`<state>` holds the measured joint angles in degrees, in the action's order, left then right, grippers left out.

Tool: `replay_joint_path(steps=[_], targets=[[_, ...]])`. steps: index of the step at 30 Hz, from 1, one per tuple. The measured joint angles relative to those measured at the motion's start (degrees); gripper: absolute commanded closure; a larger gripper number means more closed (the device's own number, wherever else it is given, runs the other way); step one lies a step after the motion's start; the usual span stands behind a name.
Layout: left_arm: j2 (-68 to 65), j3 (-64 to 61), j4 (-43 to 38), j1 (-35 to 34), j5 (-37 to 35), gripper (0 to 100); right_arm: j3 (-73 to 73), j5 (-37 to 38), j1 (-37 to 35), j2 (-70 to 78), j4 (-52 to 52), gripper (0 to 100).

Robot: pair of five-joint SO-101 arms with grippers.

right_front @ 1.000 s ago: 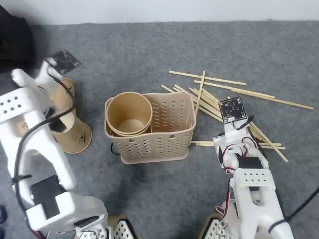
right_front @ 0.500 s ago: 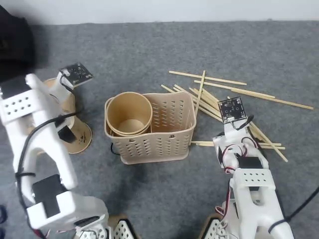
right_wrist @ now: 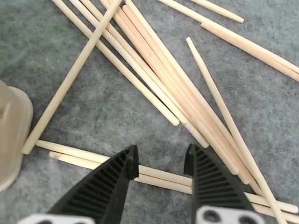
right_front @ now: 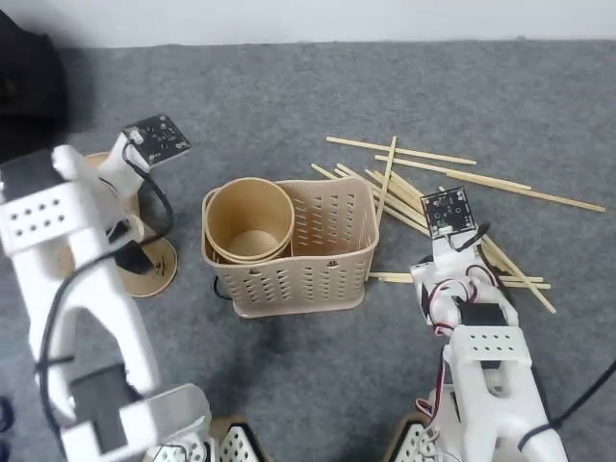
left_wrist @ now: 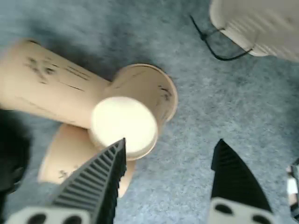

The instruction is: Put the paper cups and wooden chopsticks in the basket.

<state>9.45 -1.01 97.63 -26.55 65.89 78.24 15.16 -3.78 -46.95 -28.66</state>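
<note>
The left gripper (left_wrist: 171, 141) hung with its fingers spread and empty above the loose paper cups (left_wrist: 124, 123), which sat clustered on the grey bench (right_front: 289, 96) to the left of the basket (right_front: 308, 274). Nested cups (right_front: 248, 217) stood inside the basket's left end. The right gripper (right_wrist: 162, 148), its fingers also parted and holding nothing, hovered over the wooden chopsticks (right_wrist: 154, 88) scattered on the bench to the right of the basket

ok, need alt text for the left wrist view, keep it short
The left gripper hangs open over a cluster of paper cups lying on their sides on grey carpet, with one cup's pale base facing the camera. A corner of the basket and a black cable lie nearby.
</note>
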Motion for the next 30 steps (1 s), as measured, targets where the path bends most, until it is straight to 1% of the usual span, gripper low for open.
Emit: replay_joint_path(steps=[5,8,13,17,19,24,26,30], targets=[[2.0,-6.8,-6.9,-0.3,0.8,72,0.0,0.0,-0.3,0.0,0.0,81.9],[2.0,-12.8,-13.5,-0.3,1.0,72,0.0,0.0,-0.5,0.0,0.0,81.9],[2.0,-22.5,-26.2,-0.3,1.0,68,0.0,0.0,-0.3,0.0,0.0,81.9],[2.1,-25.9,-32.6,-1.5,1.3,68,0.0,0.0,-0.6,0.0,0.0,81.9],[2.1,-26.2,-34.4,-2.5,1.3,68,0.0,0.0,-0.4,0.0,0.0,81.9],[0.1,-26.2,-35.9,-3.3,1.3,70,0.0,0.0,-0.4,0.0,0.0,81.9],[-0.4,-25.8,-35.7,-3.3,1.3,75,0.0,0.0,-0.5,0.0,0.0,81.9],[-1.4,-23.5,-32.9,-3.3,1.1,87,0.0,0.0,-0.5,0.0,0.0,81.9]])
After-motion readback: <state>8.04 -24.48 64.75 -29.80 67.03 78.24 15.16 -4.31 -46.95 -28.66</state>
